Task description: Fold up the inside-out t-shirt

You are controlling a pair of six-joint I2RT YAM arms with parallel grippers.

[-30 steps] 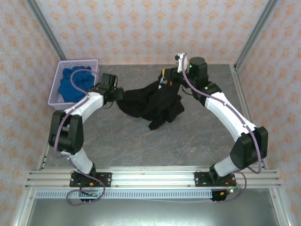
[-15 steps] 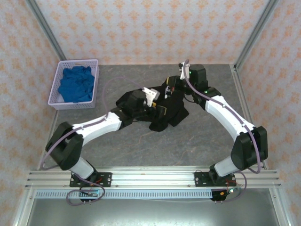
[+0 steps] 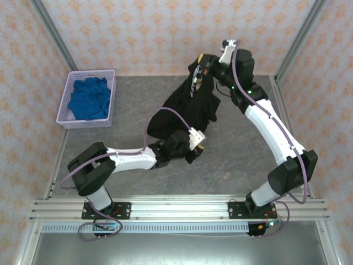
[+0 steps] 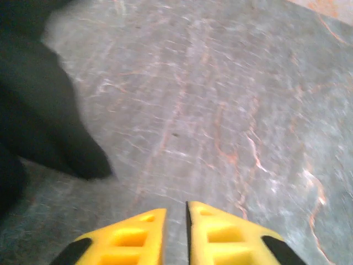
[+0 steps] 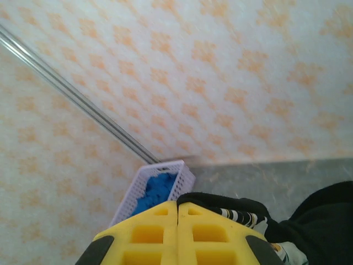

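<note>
Spreading step: right claw (image 5: 177, 203) pinches the inside-out t-shirt (image 3: 186, 107) at 12 o'clock; left claw (image 4: 176, 210), nearly pressed together, needs its hem.

T-shirt (image 3: 185, 107), centre frame: black, white-and-red print near top. Cloth (image 3: 88, 100), upper left: bright blue, in lavender lattice basket (image 3: 64, 119). Table (image 3: 242, 152): grey, marbled, orange veining. Walls (image 3: 165, 33): cream, repeating orange floral motif. Left hand (image 4: 186, 214), right hand (image 5: 177, 206): yellow fingers

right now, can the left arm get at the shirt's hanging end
Probably yes: the left gripper is right beside the low end of the shirt, with nothing between but bare table. Its jaws look nearly shut and would need to open first.
</note>
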